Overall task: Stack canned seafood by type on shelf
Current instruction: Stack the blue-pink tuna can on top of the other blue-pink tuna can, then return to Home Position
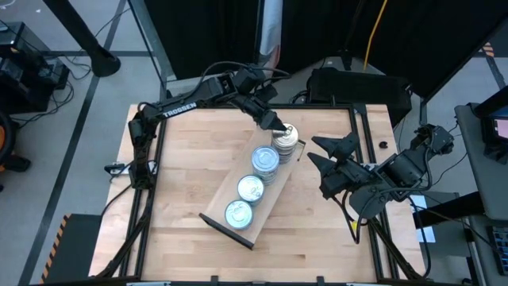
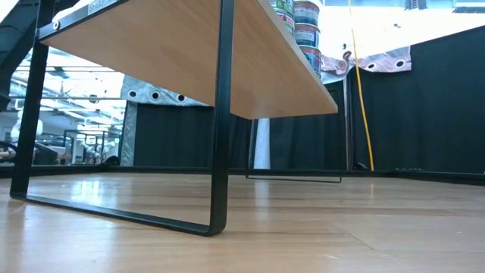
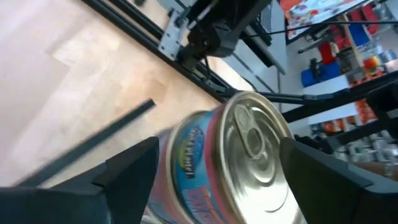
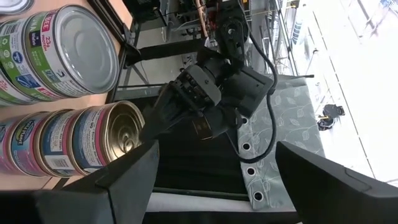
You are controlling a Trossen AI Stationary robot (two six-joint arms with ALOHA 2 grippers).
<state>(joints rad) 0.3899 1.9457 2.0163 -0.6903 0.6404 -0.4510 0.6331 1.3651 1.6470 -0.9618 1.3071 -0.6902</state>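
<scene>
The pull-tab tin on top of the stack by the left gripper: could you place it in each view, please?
High view: pull-tab tin, shelf's far end.
Low view: hidden; only the stack's sides show.
Left wrist view: centre, between the fingers.
Right wrist view: lower left.
Shared landmark: left gripper.

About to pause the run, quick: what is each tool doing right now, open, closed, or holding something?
Left tool: open, fingers either side of the silver pull-tab-topped round tin topping its stack.
Right tool: open, holding nothing, beside the shelf.
</scene>
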